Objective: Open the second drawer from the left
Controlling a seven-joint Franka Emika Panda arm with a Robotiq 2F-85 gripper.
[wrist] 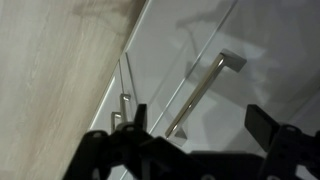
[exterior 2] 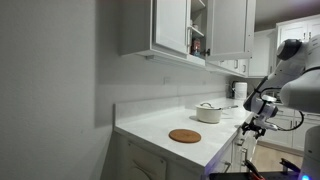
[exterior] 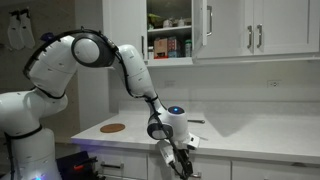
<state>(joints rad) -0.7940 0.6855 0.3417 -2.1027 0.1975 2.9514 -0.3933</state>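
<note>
My gripper (exterior: pixel 178 160) hangs just below the front edge of the white countertop (exterior: pixel 240 130), in front of the white drawer fronts; it also shows in an exterior view (exterior 2: pixel 252 126). In the wrist view the second drawer from the left (wrist: pixel 250 40) is a flat white front with a silver bar handle (wrist: pixel 205 92). My gripper (wrist: pixel 195 130) is open and empty, its two dark fingers on either side of the handle's lower end, apart from it. The drawer looks shut. An adjoining drawer's handle (wrist: pixel 125 103) shows to the left.
A round wooden trivet (exterior: pixel 113 128) (exterior 2: pixel 184 136) lies on the countertop. A white pot (exterior 2: pixel 209 112) stands near the wall. Upper cabinets hang above, one door open on shelves of items (exterior: pixel 170 45). Wood-toned floor (wrist: pixel 50 80) shows in the wrist view.
</note>
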